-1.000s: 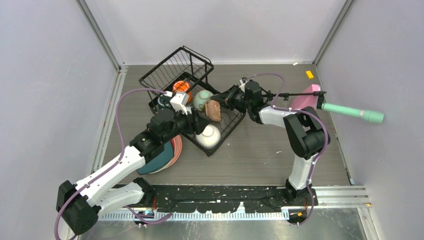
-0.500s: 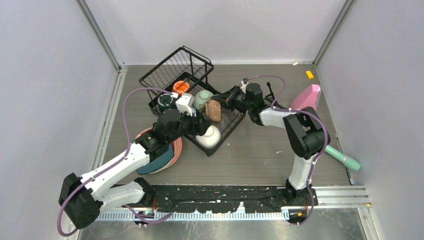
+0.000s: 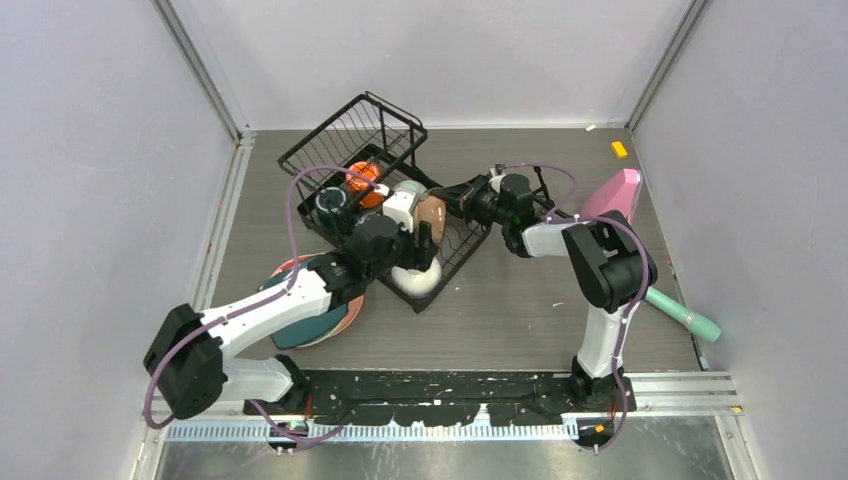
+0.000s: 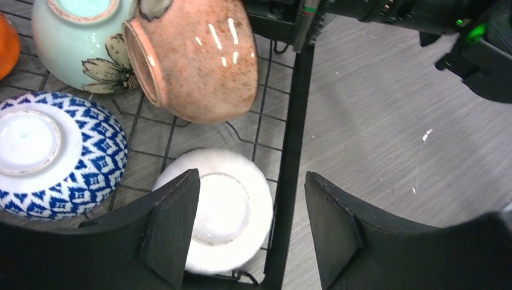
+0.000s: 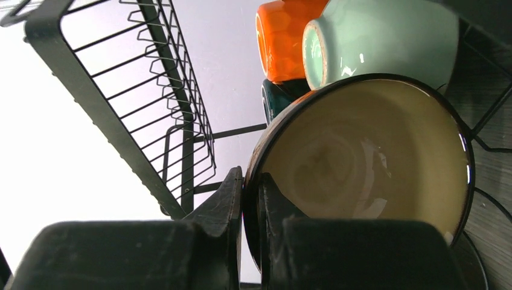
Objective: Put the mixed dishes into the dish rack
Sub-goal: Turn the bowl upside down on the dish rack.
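R end effector (image 5: 250, 181) clamped shut on rim of tan bowl (image 5: 362, 157); bowl tipped on side in dish rack (image 4: 291, 151), touching mint bowl (image 4: 78, 36). L end effector (image 4: 250, 223) jaws apart, empty, above upturned white bowl (image 4: 223, 211) at rack edge. Blue-patterned bowl (image 4: 54, 151) upside down alongside. Plates (image 3: 310, 328) stacked on table (image 3: 520, 300), outside rack.

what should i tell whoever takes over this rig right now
Left gripper: jaws open above the white bowl in the black wire dish rack.
Right gripper: jaws shut on the rim of the tan speckled bowl, on its side over the rack.
Done: blue-patterned bowl, mint bowl, orange mug, dark green mug racked.
To do: release the tan bowl; rack the teal and pink plates stacked on the table.
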Controlling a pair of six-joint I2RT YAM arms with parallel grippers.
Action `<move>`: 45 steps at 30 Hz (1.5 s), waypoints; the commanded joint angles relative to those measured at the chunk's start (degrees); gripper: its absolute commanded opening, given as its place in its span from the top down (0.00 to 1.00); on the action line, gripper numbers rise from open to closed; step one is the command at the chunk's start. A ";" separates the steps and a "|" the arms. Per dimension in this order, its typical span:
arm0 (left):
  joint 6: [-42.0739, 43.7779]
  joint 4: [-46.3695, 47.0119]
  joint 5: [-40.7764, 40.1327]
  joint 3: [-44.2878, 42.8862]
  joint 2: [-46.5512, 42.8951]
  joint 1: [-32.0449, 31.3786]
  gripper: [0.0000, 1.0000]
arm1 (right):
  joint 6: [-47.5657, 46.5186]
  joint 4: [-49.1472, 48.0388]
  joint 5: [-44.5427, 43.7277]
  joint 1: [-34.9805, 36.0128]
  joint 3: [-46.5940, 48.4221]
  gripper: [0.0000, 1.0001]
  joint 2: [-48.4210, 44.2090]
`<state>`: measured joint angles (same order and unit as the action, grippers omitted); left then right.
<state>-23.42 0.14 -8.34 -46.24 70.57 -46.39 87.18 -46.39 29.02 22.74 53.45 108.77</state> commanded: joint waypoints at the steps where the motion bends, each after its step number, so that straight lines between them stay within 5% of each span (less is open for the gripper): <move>1: 2.08 4.14 -4.72 -4.78 3.67 -0.02 0.33 | 2.30 -6.38 0.91 -1.40 -2.11 0.87 -0.22; 16: 5.68 7.35 -3.45 -12.90 17.86 -0.01 0.31 | 4.65 -12.71 1.47 -4.91 -11.08 0.66 -0.52; 24: 7.00 7.77 -2.42 -14.89 21.37 -0.04 0.30 | 4.47 -14.75 2.67 -6.96 -13.63 0.95 -1.35; 38: 13.84 5.50 5.40 -19.70 23.19 1.16 0.08 | 5.43 -18.07 4.33 -8.94 -15.46 0.98 -0.18; 45: 16.83 0.92 7.16 -22.56 25.71 1.64 0.07 | 5.61 -19.02 5.17 -9.18 -15.77 0.98 0.55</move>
<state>-9.69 3.81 -3.25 -66.13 94.74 -45.23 94.76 -66.50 35.68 15.05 39.11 107.53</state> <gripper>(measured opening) 0.928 0.146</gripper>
